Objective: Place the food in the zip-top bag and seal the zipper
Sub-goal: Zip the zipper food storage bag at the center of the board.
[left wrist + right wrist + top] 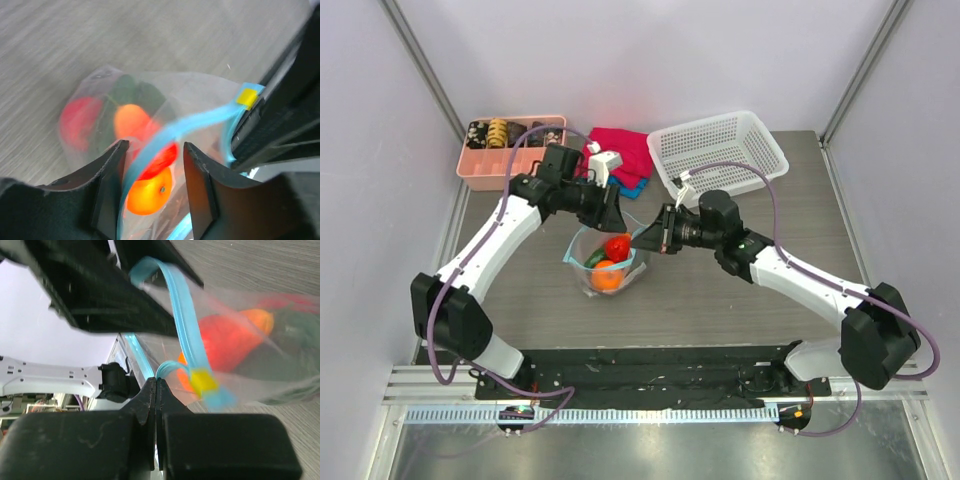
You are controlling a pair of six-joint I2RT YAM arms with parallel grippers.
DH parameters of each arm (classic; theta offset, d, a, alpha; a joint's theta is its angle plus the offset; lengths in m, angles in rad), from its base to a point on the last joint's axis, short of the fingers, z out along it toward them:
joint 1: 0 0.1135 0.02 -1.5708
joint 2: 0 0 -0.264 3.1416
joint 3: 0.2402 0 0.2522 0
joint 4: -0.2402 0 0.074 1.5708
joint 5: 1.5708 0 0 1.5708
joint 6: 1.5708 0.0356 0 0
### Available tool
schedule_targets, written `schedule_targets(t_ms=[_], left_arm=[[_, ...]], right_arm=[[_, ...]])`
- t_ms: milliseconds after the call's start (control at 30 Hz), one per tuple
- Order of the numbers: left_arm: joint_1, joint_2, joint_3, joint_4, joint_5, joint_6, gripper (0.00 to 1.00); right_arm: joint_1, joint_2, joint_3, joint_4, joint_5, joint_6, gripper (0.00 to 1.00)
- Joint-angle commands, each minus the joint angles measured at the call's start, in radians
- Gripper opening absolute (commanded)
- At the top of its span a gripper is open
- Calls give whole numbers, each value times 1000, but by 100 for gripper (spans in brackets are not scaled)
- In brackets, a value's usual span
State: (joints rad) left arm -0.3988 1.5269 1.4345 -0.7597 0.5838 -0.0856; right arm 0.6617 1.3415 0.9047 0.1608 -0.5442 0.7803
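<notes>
Top cam: grey wood-grain table (750, 300), pale plain walls (650, 60) on three sides, metal frame posts (420, 50) in the far corners. At the far edge, L to R, sit a pink divided tray (492, 168), a red cloth (625, 148) and a white mesh basket (718, 150).

The zip-top bag (580, 266) sits mid-table between my two arms, well short of the tray and basket. Its long axis runs roughly near-far, with the mouth at the far end, lifted, and the closed bottom toward the arm bases. The food (608, 265) is inside: I can make out an orange (607, 280), a red piece (617, 246) and a green piece (593, 260). The left gripper (616, 218) is at the far-left of the mouth and the right gripper (642, 240) is at its right rim.

L wrist cam: blurry. The zipper (200, 122) runs diagonally from lower left to upper right and passes thru the gap between my two fingers (112, 185). They stand apart, so the jaws are open w/ nothing clamped. A yellow slider tab (246, 97) sits at the strip's upper-right end, just beside the black body of the other gripper. Through the plastic I see red, orange and dark green pieces.

R wrist cam: jaws are pressed fully together. The blue strip comes down from the top, and past the yellow tab one end curls into the jaw tips, so it looks pinched there. Behind it the bag stretches off to the right over the table.
</notes>
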Motion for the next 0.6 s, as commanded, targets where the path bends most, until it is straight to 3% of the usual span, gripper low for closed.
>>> schedule_targets(t_ms=[0,133,233,300,333,433,567], left_arm=[[-57,9,20,-18,100,81,45],[-66,12,3,-59,233,152,15],[-64,29,10,-96,267,182,0],[-58,59,36,-174,296,265,0],[-43,73,44,-197,326,285,0],[-6,114,64,-250,393,334,0],[14,151,101,-300,415,395,0]], right_arm=[[47,-45,16,112,99,43,1],[78,-59,31,102,165,47,1],[79,-62,30,92,136,-2,5],[81,-79,23,57,109,-71,25],[78,-88,17,46,63,-151,44],[75,-163,-1,-38,0,-362,70],[52,-293,-10,-154,-10,-635,76]])
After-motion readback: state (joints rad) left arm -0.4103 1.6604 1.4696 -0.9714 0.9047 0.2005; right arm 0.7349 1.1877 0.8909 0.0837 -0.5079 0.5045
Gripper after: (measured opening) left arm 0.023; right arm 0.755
